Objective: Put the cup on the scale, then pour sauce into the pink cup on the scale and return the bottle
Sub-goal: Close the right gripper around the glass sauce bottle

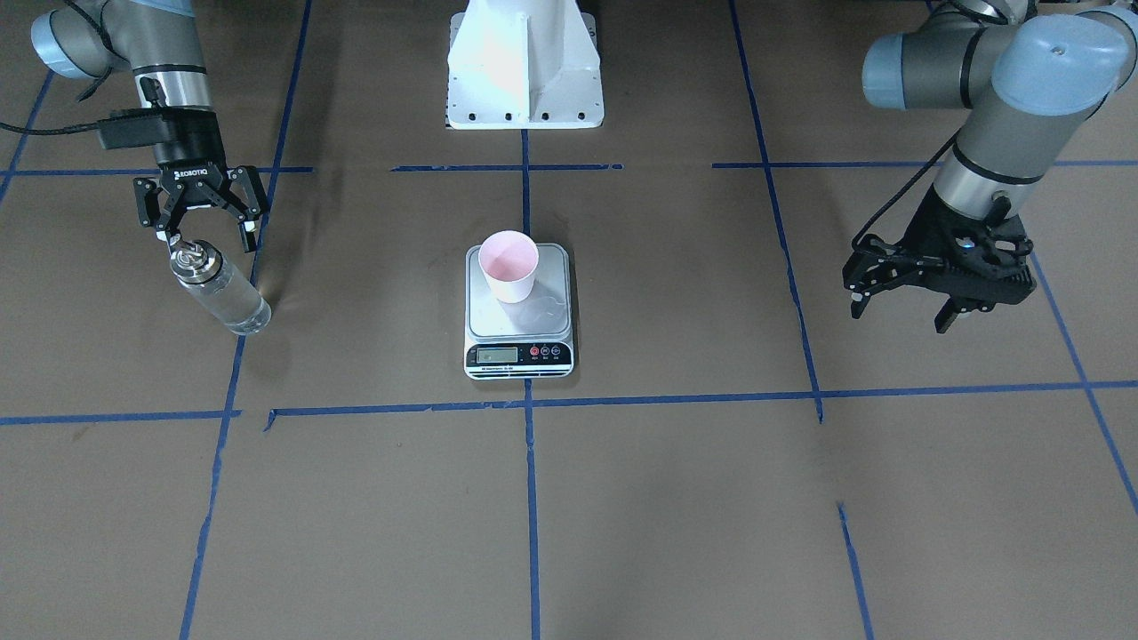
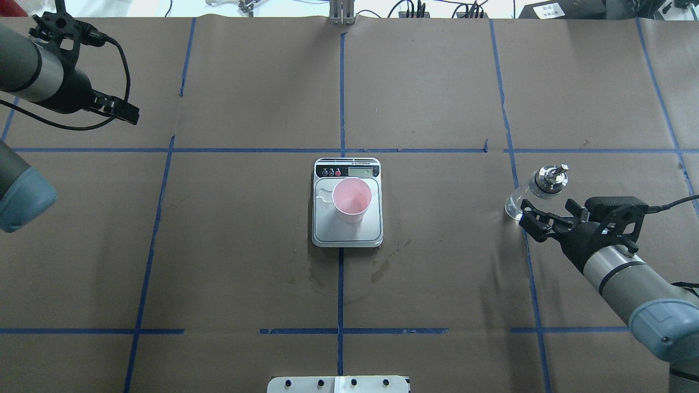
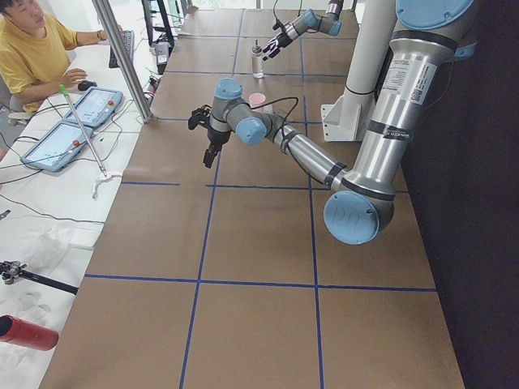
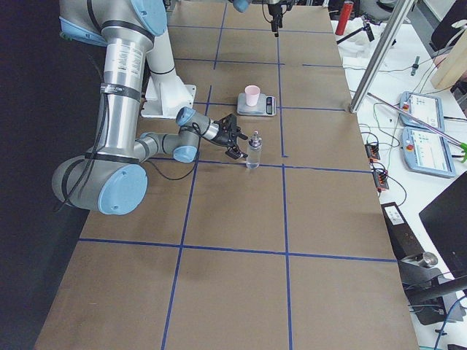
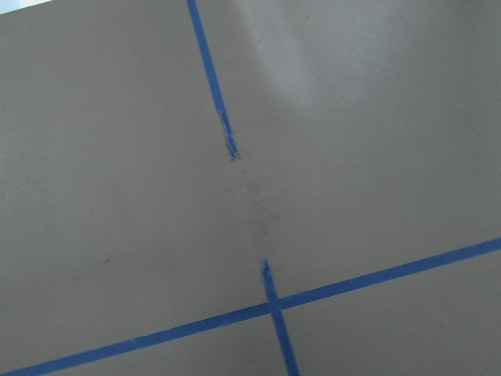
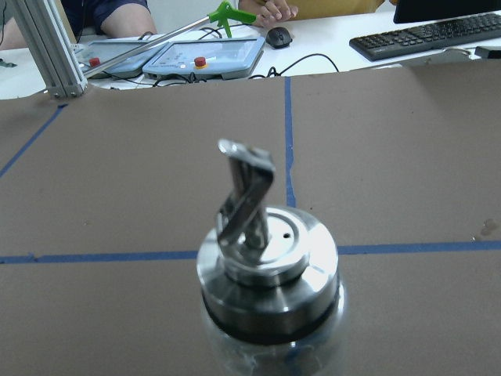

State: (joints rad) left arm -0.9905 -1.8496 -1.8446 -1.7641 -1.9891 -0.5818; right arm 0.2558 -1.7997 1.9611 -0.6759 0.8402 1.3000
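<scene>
Pink cup (image 1: 508, 265) upright on scale (image 1: 553, 271) platform, with a clear wet patch (image 1: 547, 309) beside it. Both sit between the two grippers, well apart from either set of fingers. Right gripper (image 1: 211, 238): fingers spread, nothing clamped. Bottle (image 1: 222, 293) stands on table (image 1: 622, 498) just beyond the fingertips, silver spout cap near one tip; contact unclear. Clear sauce (image 1: 238, 311) inside the glass. Left gripper (image 1: 898, 316): fingers apart, empty, over bare table.

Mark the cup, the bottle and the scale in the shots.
cup (image 2: 351, 196): overhead exterior view, on its pink inside.
bottle (image 1: 226, 297): exterior front-facing view, on the clear glass body.
scale (image 2: 348, 233): overhead exterior view, on the bare steel platform.
</scene>
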